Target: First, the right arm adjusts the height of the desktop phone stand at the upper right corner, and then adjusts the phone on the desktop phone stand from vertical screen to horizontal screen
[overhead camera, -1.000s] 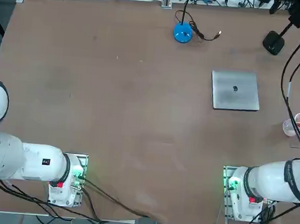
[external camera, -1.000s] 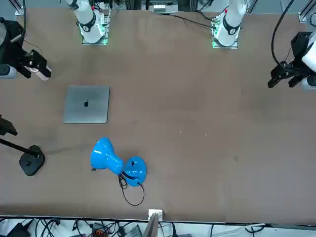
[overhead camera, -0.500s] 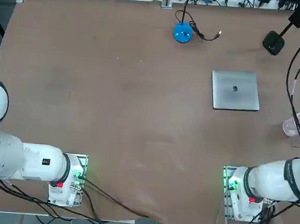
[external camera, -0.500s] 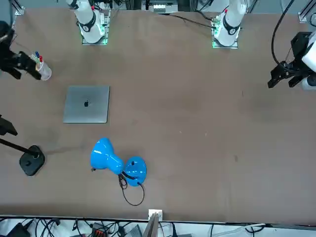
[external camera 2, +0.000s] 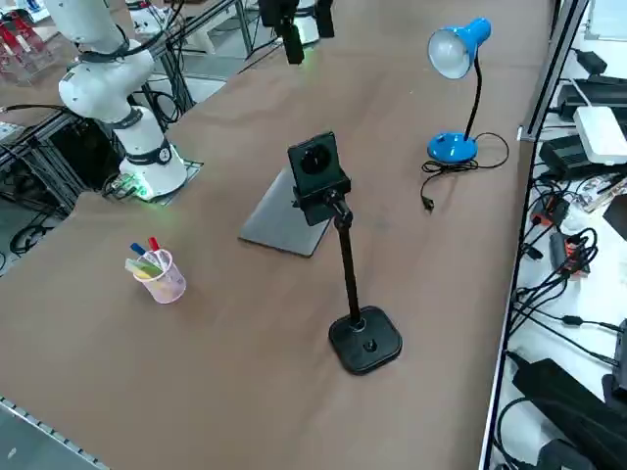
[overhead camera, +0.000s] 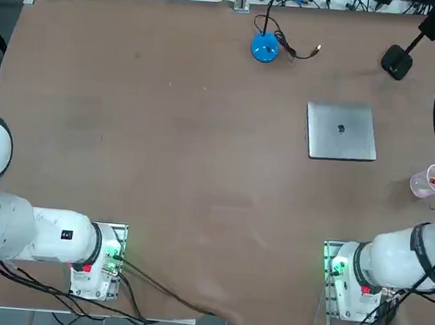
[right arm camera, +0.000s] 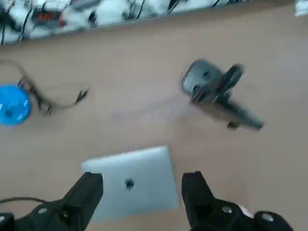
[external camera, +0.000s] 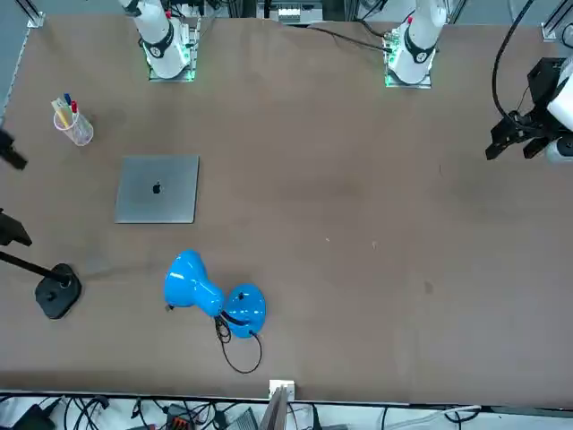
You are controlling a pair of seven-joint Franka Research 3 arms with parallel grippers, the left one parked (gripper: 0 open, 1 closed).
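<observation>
Right arm raised over the table's right side — nothing gripped

The black two-finger right gripper hangs wide open and empty above the silver-grey laptop. The black square-based desktop phone stand sits near the far right corner, its phone clamp raised — bare brown tabletop spreads leftward.

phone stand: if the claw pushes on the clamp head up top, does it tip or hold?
Probably tippy: the desktop phone stand is a tall thin pole on a small base, with the phone clamped high. Likely top-heavy, so a sideways push may rock it. The right claw is open, above the laptop.
</observation>
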